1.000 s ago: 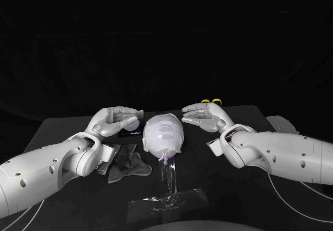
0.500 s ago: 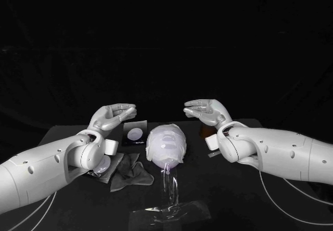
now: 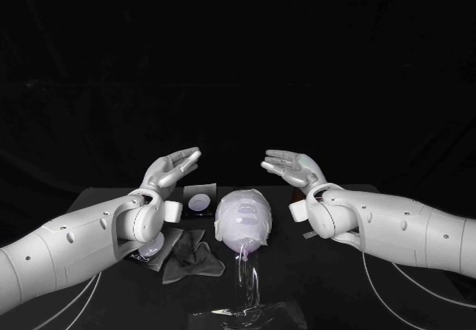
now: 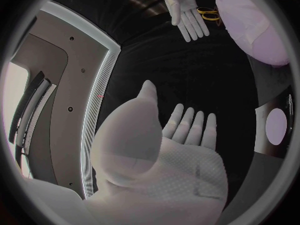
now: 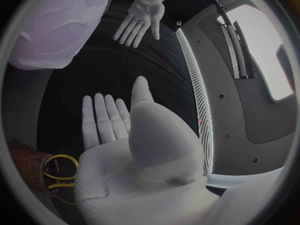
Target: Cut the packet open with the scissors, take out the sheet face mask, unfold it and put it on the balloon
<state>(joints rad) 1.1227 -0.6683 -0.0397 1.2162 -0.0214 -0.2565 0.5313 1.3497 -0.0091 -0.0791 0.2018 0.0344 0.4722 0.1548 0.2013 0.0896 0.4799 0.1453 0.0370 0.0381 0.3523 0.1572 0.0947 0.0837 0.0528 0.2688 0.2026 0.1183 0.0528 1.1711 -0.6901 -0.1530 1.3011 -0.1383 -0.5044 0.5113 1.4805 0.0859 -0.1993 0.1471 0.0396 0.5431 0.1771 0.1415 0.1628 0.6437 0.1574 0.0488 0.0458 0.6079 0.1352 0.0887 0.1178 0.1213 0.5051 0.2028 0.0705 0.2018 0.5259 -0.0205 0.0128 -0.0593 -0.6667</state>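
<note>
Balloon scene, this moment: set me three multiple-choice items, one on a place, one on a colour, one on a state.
1. In the head view, where is the balloon?
A) between the left robot hand and the right robot hand, lower in the picture
B) held in the right robot hand
C) outside the left arm

2. What colour are the handles of the scissors?
A) red
B) yellow
C) blue

3. How is the left robot hand?
A) gripping the balloon
B) pinching the scissors
C) open, holding nothing

Key:
1 A, the balloon sits between both robot hands, untouched.
2 B, yellow loops show in the right wrist view.
3 C, its fingers are spread and its palm is bare.
</note>
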